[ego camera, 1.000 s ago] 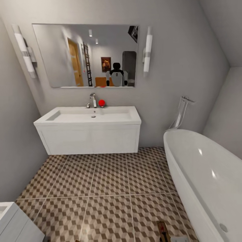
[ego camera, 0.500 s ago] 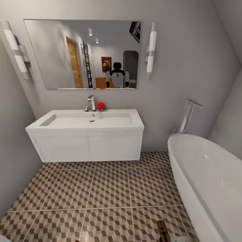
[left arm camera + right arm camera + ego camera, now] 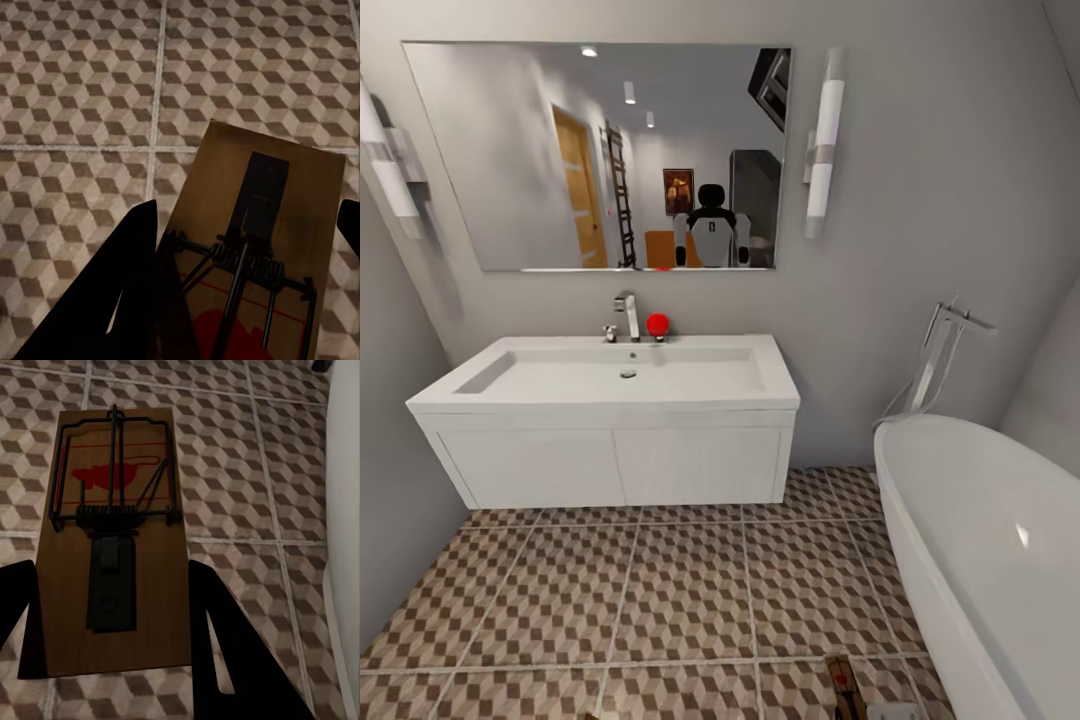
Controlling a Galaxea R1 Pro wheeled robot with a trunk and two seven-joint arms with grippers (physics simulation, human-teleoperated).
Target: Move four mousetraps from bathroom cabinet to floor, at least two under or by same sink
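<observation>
Carrying one mousetrap [image 3: 112, 540] between the dark fingers of the right hand [image 3: 109, 607] and a second mousetrap [image 3: 255, 255] between those of the left hand [image 3: 251, 232], the robot is facing the bathroom sink [image 3: 610, 375] from across the bathroom floor [image 3: 690, 590]. Each board is sitting between its hand's fingers, which flank it on both sides, so both hands are judged to be gripping their traps, with the patterned tiles showing beneath them. In the head view, the tip of a trap is poking in at the lower edge, well apart from the white vanity, and the tiles in front of the vanity are lying bare, so no trap is resting there as far as these views show. So the task is looking roughly midway at best: two traps are in hand and not yet set down, and the other two are unaccounted for in these views. What is remaining, by this reading, is lowering the held pair beside or under the basin, with the white bathtub [image 3: 980, 540] standing off to the right.
</observation>
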